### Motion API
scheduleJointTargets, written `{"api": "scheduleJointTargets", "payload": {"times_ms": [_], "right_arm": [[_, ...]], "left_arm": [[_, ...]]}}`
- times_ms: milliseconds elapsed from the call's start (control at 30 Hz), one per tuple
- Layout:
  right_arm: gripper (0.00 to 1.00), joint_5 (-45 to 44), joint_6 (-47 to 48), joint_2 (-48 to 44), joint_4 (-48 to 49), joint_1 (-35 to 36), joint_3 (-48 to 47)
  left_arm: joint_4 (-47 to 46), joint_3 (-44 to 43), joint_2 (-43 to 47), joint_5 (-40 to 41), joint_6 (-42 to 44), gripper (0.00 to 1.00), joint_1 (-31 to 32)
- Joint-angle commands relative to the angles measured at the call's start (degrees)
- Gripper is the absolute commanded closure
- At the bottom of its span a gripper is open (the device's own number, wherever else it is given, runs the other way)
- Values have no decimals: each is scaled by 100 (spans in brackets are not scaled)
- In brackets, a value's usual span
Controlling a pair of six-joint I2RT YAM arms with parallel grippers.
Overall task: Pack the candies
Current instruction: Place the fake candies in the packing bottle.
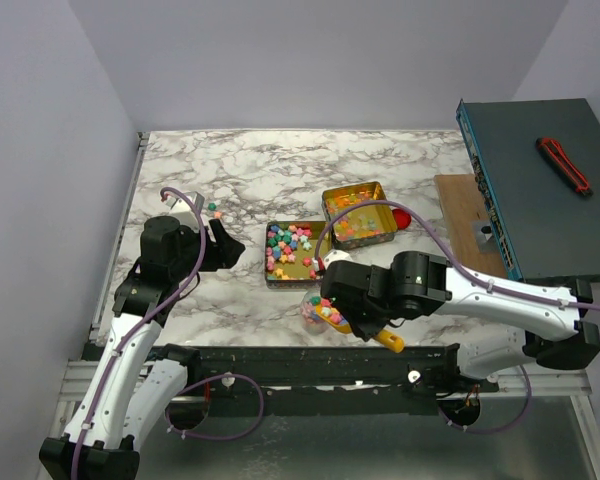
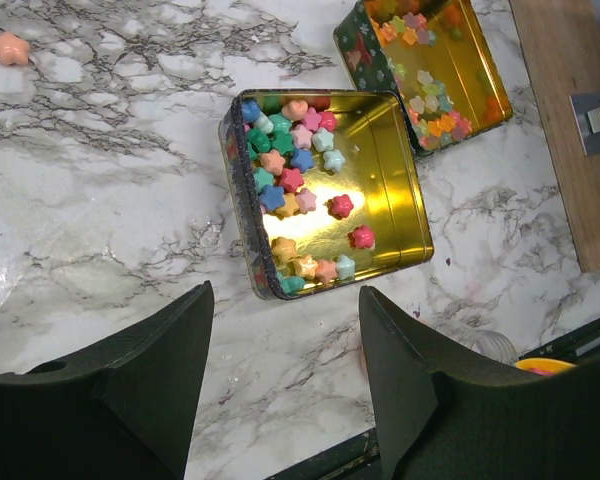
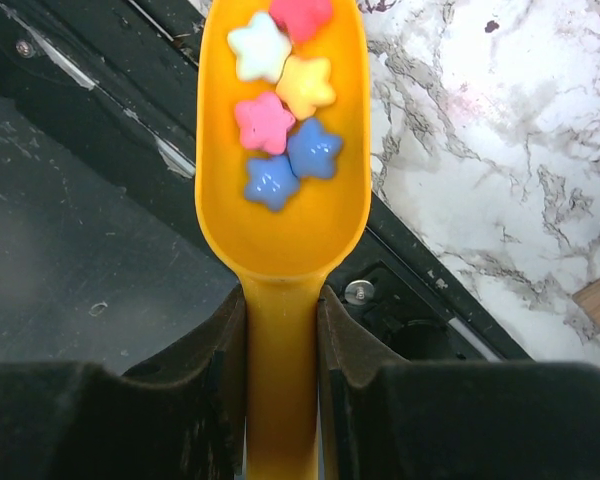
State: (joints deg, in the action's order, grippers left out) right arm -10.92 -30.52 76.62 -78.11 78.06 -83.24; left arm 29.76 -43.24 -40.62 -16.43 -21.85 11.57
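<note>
I am looking at two arms of one build: slim white shells on the long links and chunky black housings at each joint. The left arm [image 1: 115, 365] has a thin purple cable [image 1: 201, 255] running along its links, hanging loose in places. The right arm [image 1: 500, 295] has a purple cable of its own [image 1: 520, 290]. Both bases are black blocks. In my wrist views, the left fingers [image 2: 150, 385] are thick matte-black wedges with flat inner faces. The right fingers [image 3: 205, 410] are the same dull black, with softly rounded edges.

High rear overview, close downward wrist views
</note>
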Motion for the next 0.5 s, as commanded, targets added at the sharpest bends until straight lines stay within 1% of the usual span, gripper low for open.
{"api": "scheduleJointTargets", "payload": {"times_ms": [0,367,467], "right_arm": [[99,-72,-156,186,-313,37,-271],[99,113,-289,353,-319,40,-325],[99,283,-371,332,-327,35,-361]], "left_arm": [[78,1,80,-58,22,38,-32],[95,-2,97,-126,14,38,-27],[100,-9,94,-145,3,38,-32]]}}
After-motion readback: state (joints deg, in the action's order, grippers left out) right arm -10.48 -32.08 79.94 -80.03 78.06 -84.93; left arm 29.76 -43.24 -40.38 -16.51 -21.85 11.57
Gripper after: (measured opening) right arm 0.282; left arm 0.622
